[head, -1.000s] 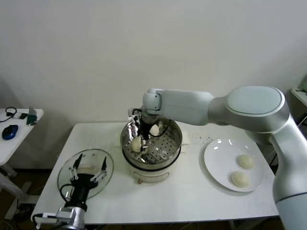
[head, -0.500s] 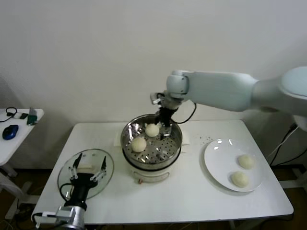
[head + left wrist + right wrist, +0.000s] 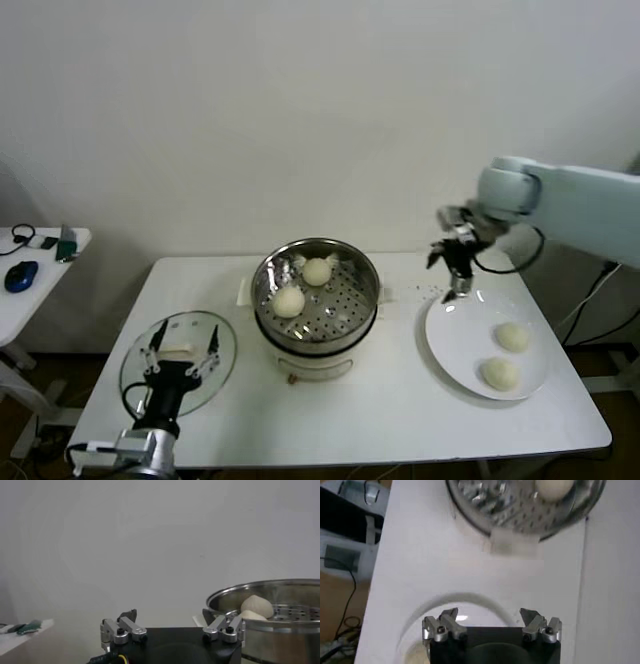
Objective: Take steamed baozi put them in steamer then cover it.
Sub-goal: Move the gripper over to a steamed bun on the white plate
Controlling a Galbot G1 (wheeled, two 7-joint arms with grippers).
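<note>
Two baozi (image 3: pixel 317 271) (image 3: pixel 289 301) lie on the perforated floor of the steel steamer (image 3: pixel 268 279) at the table's middle. Two more baozi (image 3: pixel 513 337) (image 3: pixel 500 374) lie on the white plate (image 3: pixel 452 335) at the right. My right gripper (image 3: pixel 451 271) is open and empty, above the plate's far left edge. In its wrist view the gripper (image 3: pixel 489 616) hangs over the plate rim (image 3: pixel 455 598), with the steamer (image 3: pixel 516 524) beyond. The glass cover (image 3: pixel 140 357) lies flat at the front left. My left gripper (image 3: pixel 182 345) is open, parked over the cover.
A side table (image 3: pixel 25 300) at the far left holds a mouse and small items. The left wrist view shows the steamer rim (image 3: pixel 260 587) with two buns inside. Bare table lies in front of the steamer and the plate.
My right gripper let go of a bao in the steamer, rose out of it, and swung right to above the plate's far left edge. The left arm has not moved.
</note>
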